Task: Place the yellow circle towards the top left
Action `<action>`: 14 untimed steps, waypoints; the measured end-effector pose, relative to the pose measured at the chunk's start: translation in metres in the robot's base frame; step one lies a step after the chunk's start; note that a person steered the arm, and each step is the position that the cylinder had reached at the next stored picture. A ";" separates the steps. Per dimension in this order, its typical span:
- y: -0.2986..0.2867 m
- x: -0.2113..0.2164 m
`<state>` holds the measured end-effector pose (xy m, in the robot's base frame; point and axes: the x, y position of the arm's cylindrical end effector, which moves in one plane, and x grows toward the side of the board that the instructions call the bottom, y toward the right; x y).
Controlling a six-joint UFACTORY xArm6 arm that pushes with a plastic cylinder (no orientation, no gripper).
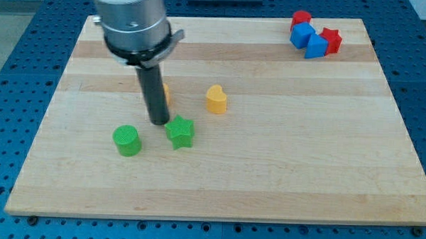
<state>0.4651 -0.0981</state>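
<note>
My tip (159, 122) rests on the board just left of and above the green star (180, 132). A yellow block (166, 94) is mostly hidden behind the rod; only a sliver shows at the rod's right side, so its shape cannot be made out. A yellow heart-shaped block (216, 100) stands to the right of the rod. A green cylinder (127, 140) sits at the lower left of the tip.
The wooden board (268, 171) lies on a blue perforated table. At the view's top right is a cluster: a red block (301, 19), a blue block (302, 34), another blue block (316, 46) and a red star (331, 40).
</note>
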 end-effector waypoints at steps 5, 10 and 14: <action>-0.025 -0.066; -0.054 -0.123; -0.099 -0.178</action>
<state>0.2872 -0.1975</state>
